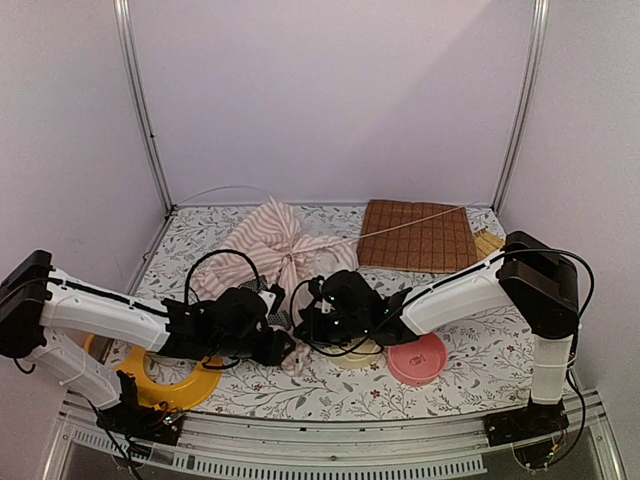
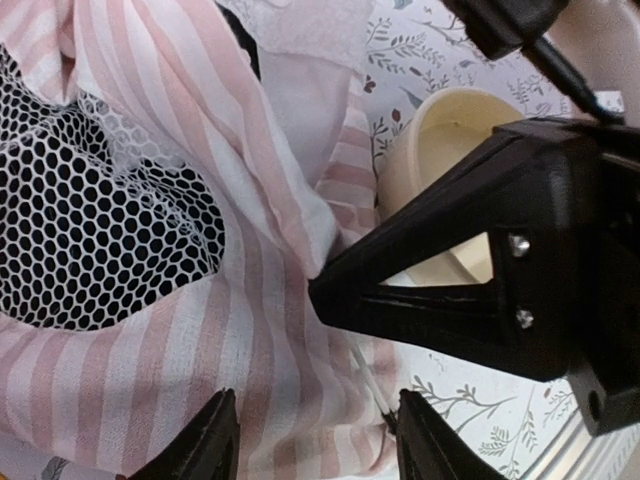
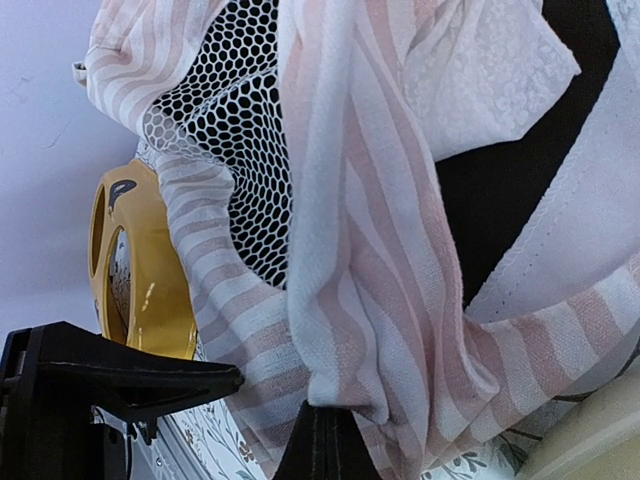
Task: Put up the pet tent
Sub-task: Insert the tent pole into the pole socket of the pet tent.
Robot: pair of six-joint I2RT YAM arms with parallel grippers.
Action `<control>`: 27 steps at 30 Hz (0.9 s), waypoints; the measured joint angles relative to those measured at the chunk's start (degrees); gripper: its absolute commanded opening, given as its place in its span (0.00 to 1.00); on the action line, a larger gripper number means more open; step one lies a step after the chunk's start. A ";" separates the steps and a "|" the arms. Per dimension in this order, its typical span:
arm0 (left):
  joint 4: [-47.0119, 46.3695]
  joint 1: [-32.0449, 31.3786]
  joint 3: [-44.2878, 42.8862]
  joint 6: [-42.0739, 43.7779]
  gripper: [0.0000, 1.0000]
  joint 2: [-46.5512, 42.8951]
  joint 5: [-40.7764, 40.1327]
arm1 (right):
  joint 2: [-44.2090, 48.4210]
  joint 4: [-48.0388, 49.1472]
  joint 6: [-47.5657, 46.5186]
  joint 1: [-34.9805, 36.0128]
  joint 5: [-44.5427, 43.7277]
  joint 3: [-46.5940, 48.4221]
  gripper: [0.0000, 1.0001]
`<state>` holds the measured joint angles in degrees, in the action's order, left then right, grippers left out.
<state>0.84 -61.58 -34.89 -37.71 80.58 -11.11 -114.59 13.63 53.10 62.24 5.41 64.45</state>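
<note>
On the floral worktop [image 1: 480, 345], from its middle toward the rear, the pet tent [image 1: 275, 250] lay collapsed in a bunched heap of pink-and-white striped fabric, not standing. One thin pole [image 1: 400, 223] ran from the heap rightward across the top of the brown quilted mat [image 1: 420, 245], which lay flat at the rear right, just beside the tent. White mesh [image 2: 90, 220] showed between the folds in both wrist views.

Both arms reached in to the near edge of the heap. Their wrists nearly met and screened that edge from the overhead camera. The left tool [image 2: 315, 425] was observed with its fingers parted. Striped cloth lay between and beyond them, and no hold on it could be confirmed. The right tool [image 3: 330, 430] was closed, with a fold of the tent's fabric gathered and pinched at its tip. Seen from the left wrist, that tip pressed into the cloth directly ahead of the left tool.

Surrounding items were noted as follows. A cream bowl [image 2: 440, 130] sat just beside the fabric's edge and was largely covered by the right tool in the overhead view. A pink bowl [image 1: 418, 360] stood to its right near the front, apart from the tent. A yellow ring-shaped dish [image 1: 170, 385] lay at the front left, partly beneath the left arm. A black cable [image 1: 213, 254] looped over the left side of the heap.
</note>
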 measured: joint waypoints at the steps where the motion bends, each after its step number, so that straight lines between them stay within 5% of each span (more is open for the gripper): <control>1: 0.76 0.00 -0.70 0.50 0.53 1.16 -0.33 | 0.00 0.00 0.00 0.00 0.00 -0.02 0.00; 12: 4.92 0.00 -4.92 3.67 0.46 8.00 -2.97 | 0.00 0.13 -0.07 0.00 0.02 -0.02 0.00; 18: 5.18 0.00 -5.77 4.59 0.00 11.34 -2.27 | 0.00 0.13 -0.22 0.02 0.00 -0.02 0.00; 27: 3.87 0.92 -4.61 1.84 0.00 9.05 -0.07 | -0.02 0.13 -0.37 0.11 0.00 -0.02 0.00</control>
<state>4.71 -60.66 -39.51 -35.88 89.62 -11.18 -114.61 13.76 52.73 62.35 5.41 64.42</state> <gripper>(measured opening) 0.003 0.008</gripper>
